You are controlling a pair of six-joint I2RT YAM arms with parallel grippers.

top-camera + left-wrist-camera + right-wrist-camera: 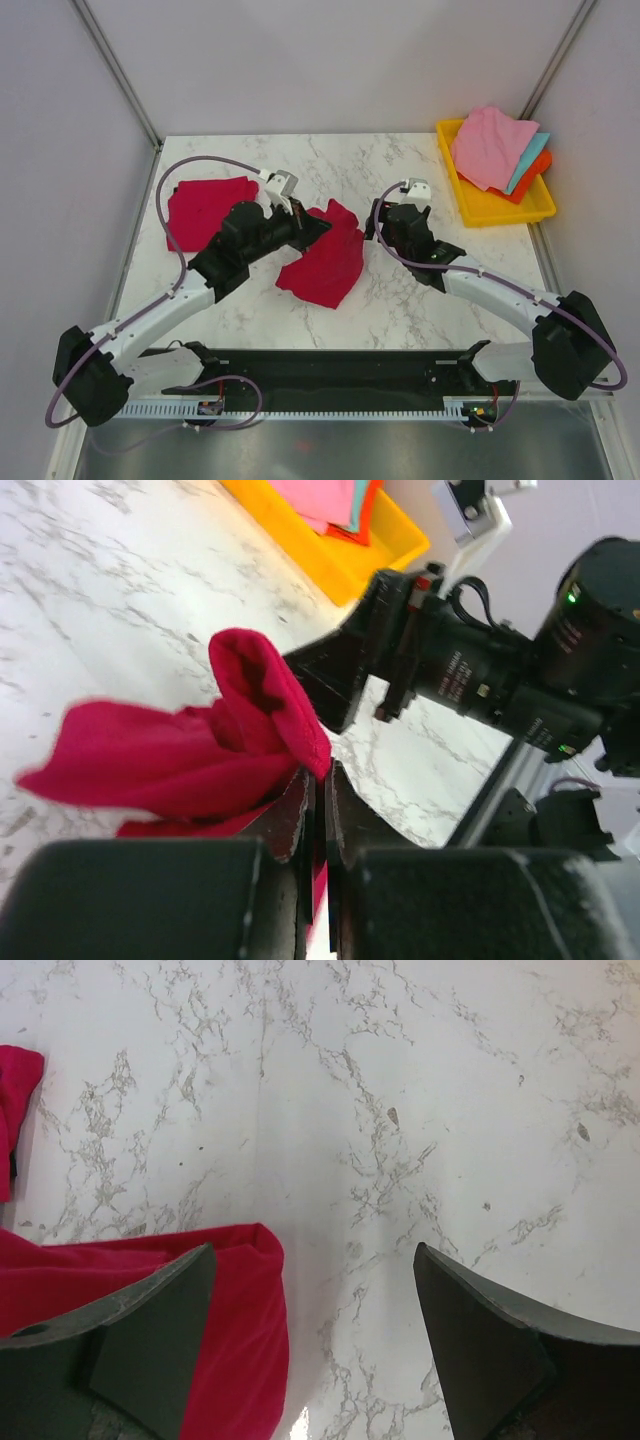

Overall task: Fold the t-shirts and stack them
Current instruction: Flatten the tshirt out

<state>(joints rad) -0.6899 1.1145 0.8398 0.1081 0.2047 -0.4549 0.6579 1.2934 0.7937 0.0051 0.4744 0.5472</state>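
Bright, even light; faint shadows; marble tabletop [150, 610] glares in left wrist view; foreground blurred.

Free white marble tabletop [400, 160] runs ahead of my right pincer [315, 1255] — mostly stone between its spread fingers [150, 1330]. Leftward the crumpled crimson cloth t-shirt [325, 262] bars the way, my left pincer [320, 780] clamped on it just beside. A yellow plastic tray [495, 211] of coloured cloths [490, 145] fills the far right corner.
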